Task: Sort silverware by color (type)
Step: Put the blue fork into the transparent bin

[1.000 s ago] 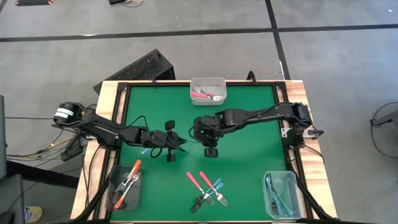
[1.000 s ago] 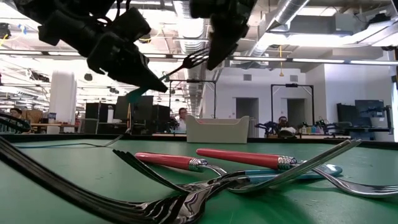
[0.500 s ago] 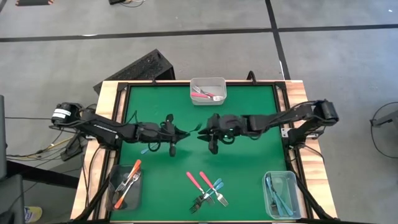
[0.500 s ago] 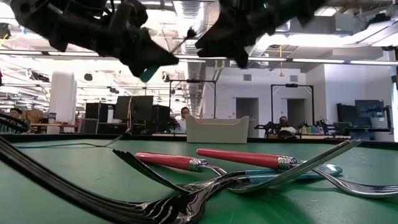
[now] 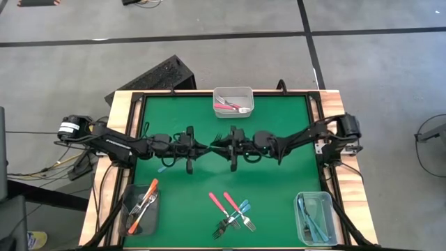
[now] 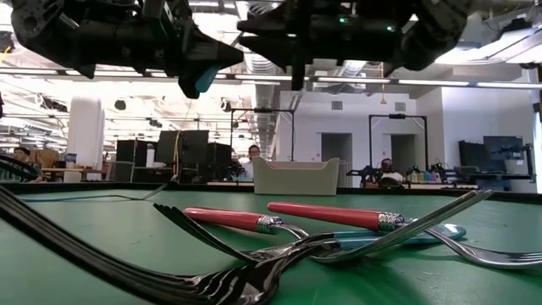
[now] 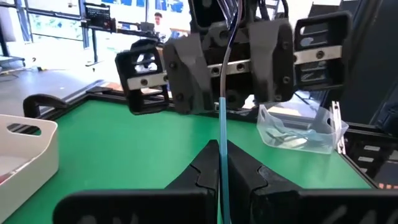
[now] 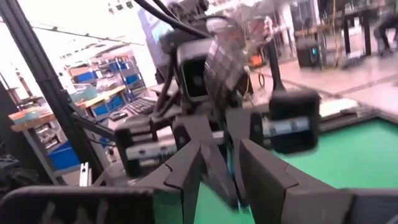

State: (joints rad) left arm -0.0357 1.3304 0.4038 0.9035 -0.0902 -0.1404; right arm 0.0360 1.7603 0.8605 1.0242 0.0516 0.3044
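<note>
My left gripper (image 7: 219, 163) is shut on a fork with a teal-blue handle (image 7: 222, 121), high above the middle of the mat (image 5: 202, 148). The fork's metal end (image 7: 228, 53) points at my right gripper (image 7: 227, 71). That gripper (image 5: 224, 144) faces the left one, open, with one finger on each side of the metal end. Two pink-red forks and two teal ones (image 5: 233, 211) lie crossed on the mat near the near edge, also close up in the low view (image 6: 322, 222). My left gripper pinches the fork's teal handle (image 7: 221, 140) between its two fingers. The fingers are level, point toward the table's right and lie along the fork. The fork is lifted clear, roughly level, and its metal end sticks out ahead of the fingertips.
Three tubs stand on the mat. One at the far edge (image 5: 233, 101) holds pink-red forks, one at the near left (image 5: 143, 209) orange forks, one at the near right (image 5: 315, 217) teal forks. A small teal piece (image 5: 162, 168) shows under the left arm.
My left gripper has risen and moved toward the far edge, carrying the teal fork and levelling it. My right gripper has swung from pointing down to level and moved left toward the fork, so its fingers now flank the metal end.
</note>
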